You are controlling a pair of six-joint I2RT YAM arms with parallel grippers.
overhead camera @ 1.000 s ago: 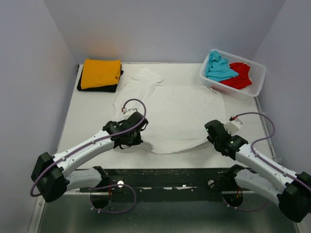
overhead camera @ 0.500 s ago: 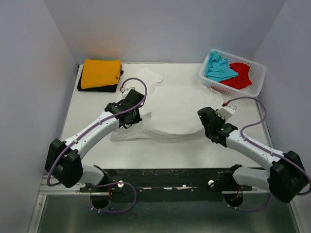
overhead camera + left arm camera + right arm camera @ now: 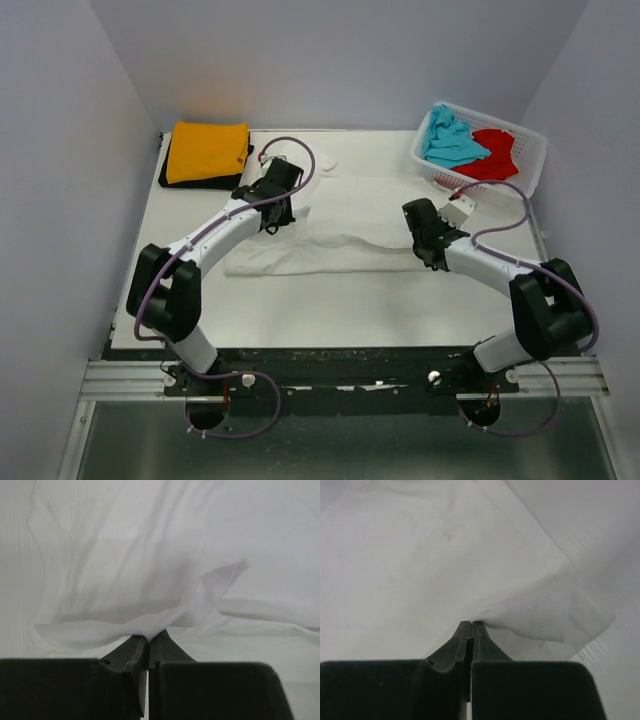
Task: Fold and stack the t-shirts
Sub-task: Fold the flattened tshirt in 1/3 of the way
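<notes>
The left pincer [image 3: 148, 636] is pressed together on a fold of the white shirt's [image 3: 350, 225] edge, and the right pincer [image 3: 470, 625] is nipping the same shirt's edge at the side nearer the basket [image 3: 528, 165]. The shirt lies on the surface [image 3: 380, 300] just beside the basket, toward the arms from it, drawn into a long band with its near part doubled over itself. Inside the basket sit a turquoise shirt [image 3: 448, 140] and a red shirt [image 3: 492, 158], both crumpled. Well across from the basket, an orange-yellow shirt [image 3: 207, 150] rests folded on a black shirt [image 3: 200, 182].

From where I stand this looks like the first fold of the white one, about halfway over. Next, I'd say, both pincers need to lay the held edge down level, without one side running ahead, then let go together so the crease stays straight.
</notes>
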